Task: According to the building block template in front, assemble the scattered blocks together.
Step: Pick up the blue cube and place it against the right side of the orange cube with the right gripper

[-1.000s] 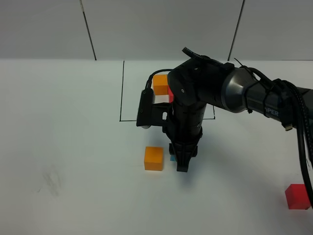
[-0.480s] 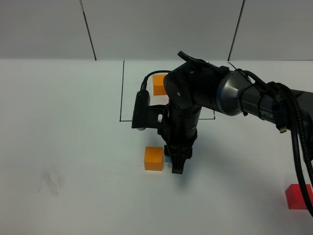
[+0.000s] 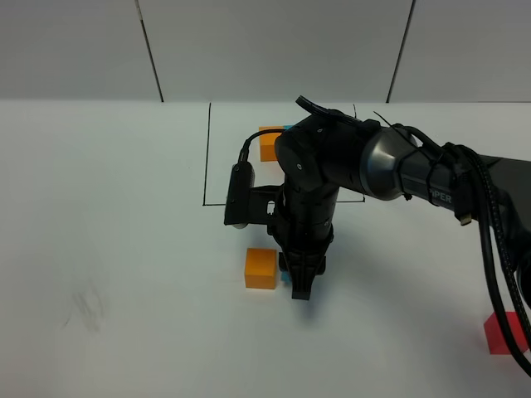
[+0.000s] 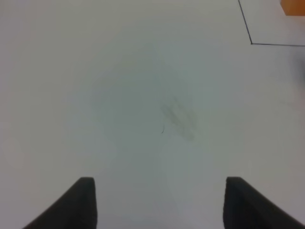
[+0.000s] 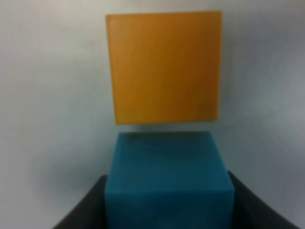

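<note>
Right arm (image 3: 365,162): covers most of the black drawn frame (image 3: 207,157). Inside the frame, the building block template (image 3: 267,143) shows only its orange cube and a blue sliver; the rest is hidden.

Right claw (image 3: 299,286): points down and pinches the light blue block (image 5: 169,181).

Orange block (image 3: 260,269): just beside that claw's tips, next to the blue one. Cannot tell if they touch.

Red block (image 3: 502,332): well apart from the right claw, cut off by the picture edge.

Left claw (image 4: 159,210): spread over the table (image 4: 143,71), holding nothing.

Right arm stretches in from the right, wrist bent down, right pincer (image 3: 299,286) clamped on a blue block (image 5: 169,186); left pincer (image 4: 157,202) gapes.
</note>
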You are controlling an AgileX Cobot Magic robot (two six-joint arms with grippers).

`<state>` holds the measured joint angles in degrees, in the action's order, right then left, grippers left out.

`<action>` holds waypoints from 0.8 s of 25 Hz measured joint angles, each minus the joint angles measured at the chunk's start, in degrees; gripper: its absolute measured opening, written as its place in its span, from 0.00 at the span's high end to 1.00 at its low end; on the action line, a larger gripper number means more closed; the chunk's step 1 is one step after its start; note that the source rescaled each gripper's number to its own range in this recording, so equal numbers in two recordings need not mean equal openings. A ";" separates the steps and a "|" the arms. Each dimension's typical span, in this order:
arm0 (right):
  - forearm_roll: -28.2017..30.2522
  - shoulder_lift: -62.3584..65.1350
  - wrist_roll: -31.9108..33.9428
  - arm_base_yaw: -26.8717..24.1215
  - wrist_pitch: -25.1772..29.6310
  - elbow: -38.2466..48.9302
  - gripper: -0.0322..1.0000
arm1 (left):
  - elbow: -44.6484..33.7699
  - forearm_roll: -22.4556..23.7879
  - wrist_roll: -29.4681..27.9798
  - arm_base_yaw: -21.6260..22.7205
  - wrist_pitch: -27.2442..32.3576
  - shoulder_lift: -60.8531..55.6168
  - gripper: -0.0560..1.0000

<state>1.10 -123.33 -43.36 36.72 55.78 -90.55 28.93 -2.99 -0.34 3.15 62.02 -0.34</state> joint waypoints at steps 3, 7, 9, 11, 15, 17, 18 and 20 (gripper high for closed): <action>-0.26 -0.65 -0.89 0.00 -0.36 0.00 0.74 | 0.00 0.05 0.00 0.00 0.00 0.00 0.68; -0.39 -1.34 -1.35 0.00 -1.35 0.00 0.74 | -0.06 0.05 0.00 0.00 0.00 0.00 0.68; -0.39 -1.40 -1.77 0.00 -1.99 0.00 0.74 | -0.06 0.05 0.00 0.00 0.00 0.00 0.68; -0.39 -1.40 -2.41 0.00 -2.30 -0.01 0.74 | -0.06 0.05 0.00 0.00 0.00 0.00 0.68; -0.65 -1.85 -3.20 0.21 -2.53 -0.01 0.74 | -0.06 0.05 0.00 0.00 0.00 0.00 0.68; -0.65 -2.25 -3.33 0.47 -2.89 -0.01 0.74 | -0.06 0.05 0.00 0.00 0.00 0.00 0.68; -0.78 -2.31 -3.71 0.52 -3.03 -0.01 0.74 | -0.06 0.05 0.00 0.00 0.00 0.00 0.68; -1.10 -2.37 -3.97 0.53 -3.39 -0.01 0.74 | -0.06 0.05 0.00 0.00 0.00 0.00 0.68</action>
<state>0.00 -125.70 -47.33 37.25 52.39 -90.56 28.86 -2.94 -0.34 3.15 62.02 -0.34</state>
